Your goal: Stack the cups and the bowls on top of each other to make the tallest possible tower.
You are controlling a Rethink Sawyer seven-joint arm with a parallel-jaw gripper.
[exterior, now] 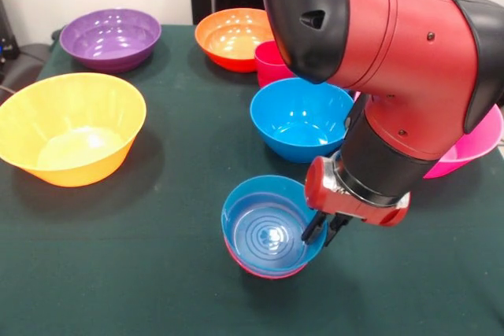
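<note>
1. I see the gripper (324, 230) low over the table, at the right rim of the small blue bowl (266, 224). Its dark fingers (313, 227) sit close together at that rim; I cannot tell whether they pinch the bowl wall or are merely beside it.
2. The small blue bowl is nested in a small red bowl (260, 268), of which only a thin crescent shows beneath. This pair is the tower, on the green table (118, 273) toward the near edge.
3. A mid-sized blue bowl (299, 120) stands just behind the pair, apart from it, upright and empty.
4. The crimson red cup (272, 62) stands behind that bowl, partly hidden by the arm (394, 60).
5. An orange bowl (232, 37) sits beside the cup, at the far side.
6. The purple bowl (110, 37) is far left; the large yellow-orange bowl (71, 127) is nearer, at the left edge.
7. The pink bowl (472, 147) shows at the right, mostly behind the arm.
</note>
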